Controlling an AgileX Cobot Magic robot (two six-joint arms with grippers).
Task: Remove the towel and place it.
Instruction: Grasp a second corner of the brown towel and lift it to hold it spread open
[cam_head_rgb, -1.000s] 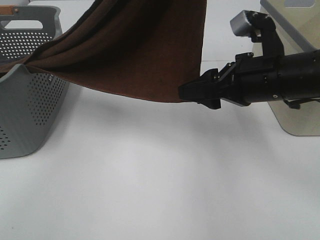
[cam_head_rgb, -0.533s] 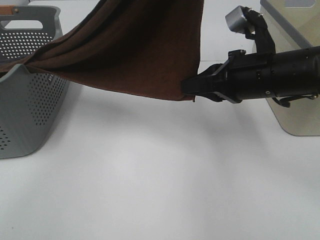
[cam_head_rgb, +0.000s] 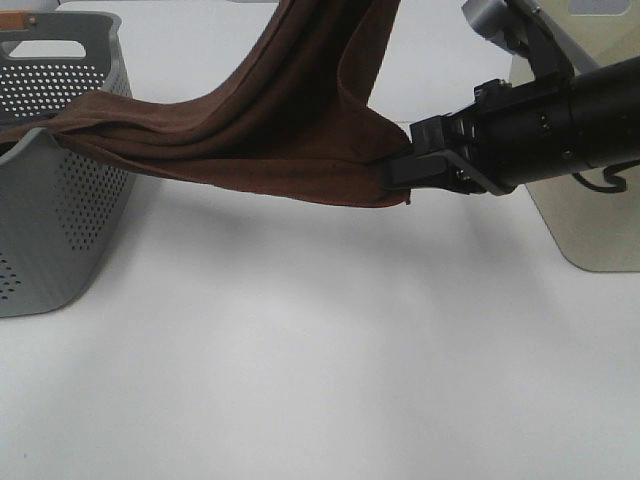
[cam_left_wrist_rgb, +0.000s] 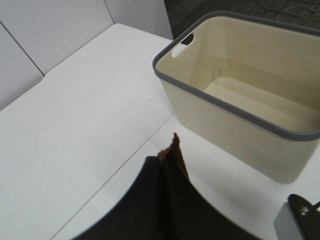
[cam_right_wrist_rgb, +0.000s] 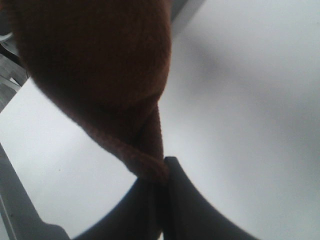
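- Towel (cam_head_rgb: 290, 130): dark reddish-brown plush, hanging in folds across the frame's upper middle, off the table (cam_head_rgb: 300, 360).
- Its left end drapes over the grey basket (cam_head_rgb: 60, 210) rim, far left.
- My right pincer (cam_head_rgb: 395, 178) pinches its lower-right corner.

I lose the towel (cam_head_rgb: 300, 120) past my high view's top edge (its other end too, at the basket (cam_head_rgb: 70, 210)).
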